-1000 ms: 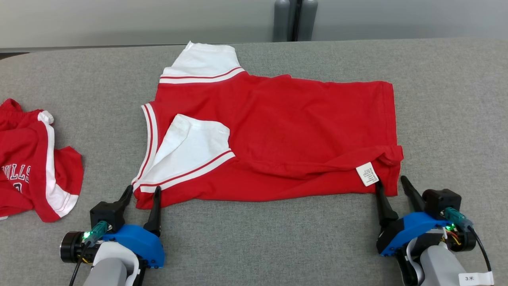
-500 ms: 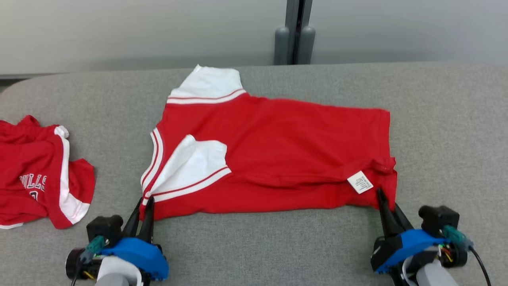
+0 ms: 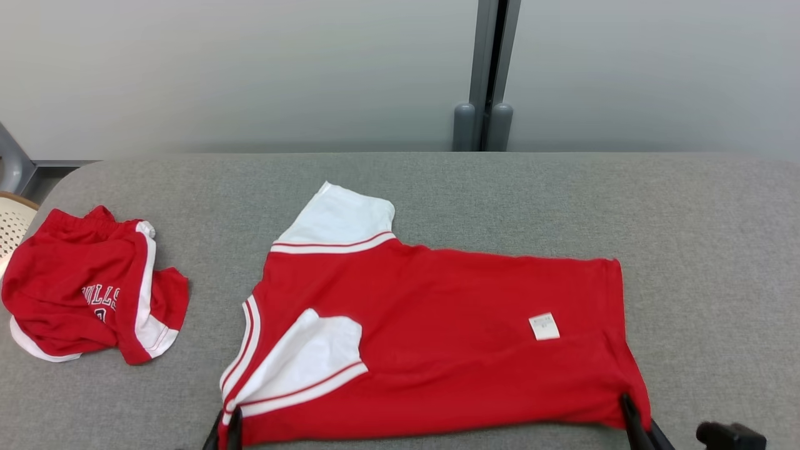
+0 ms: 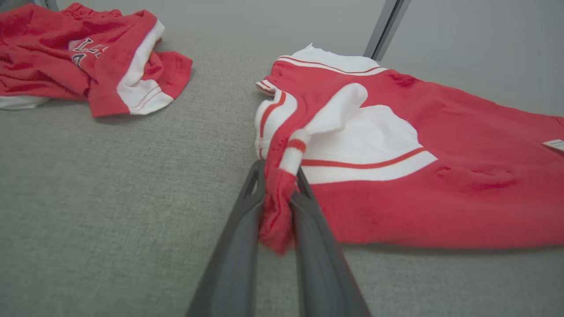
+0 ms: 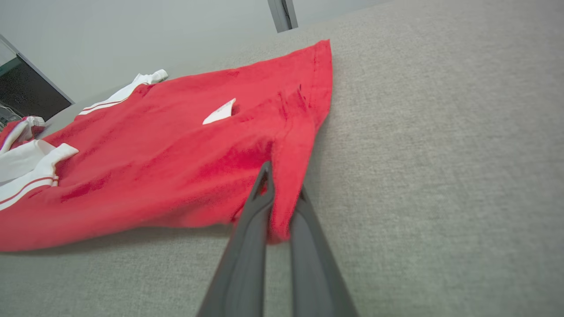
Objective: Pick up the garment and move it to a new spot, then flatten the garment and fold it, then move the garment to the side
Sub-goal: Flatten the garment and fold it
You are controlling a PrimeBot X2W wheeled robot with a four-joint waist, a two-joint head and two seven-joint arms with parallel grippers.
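Observation:
The garment (image 3: pixel 437 331) is a red shirt with white sleeves and striped trim, spread on the grey table (image 3: pixel 437 187) with a white label facing up. At the shirt's near left corner my left gripper (image 3: pixel 226 428) is shut on the fabric by the sleeve; the left wrist view shows a red fold pinched between the fingers (image 4: pixel 246 220) of the left gripper (image 4: pixel 281 169). My right gripper (image 3: pixel 631 406) is shut on the near right hem corner, and the right wrist view shows the garment (image 5: pixel 176 154) bunched in the right gripper (image 5: pixel 284 180).
A second red and white garment (image 3: pixel 87 290) lies crumpled at the table's left end, also seen as a red heap (image 4: pixel 83 53) in the left wrist view. A pale perforated basket (image 3: pixel 12 228) sits past the left edge. A grey post (image 3: pixel 487 75) stands behind the table.
Both grippers shut on the shirt's near corners. The head camera tilted up, so the table shifted down the picture. The folded near hem by the label now lies flatter.

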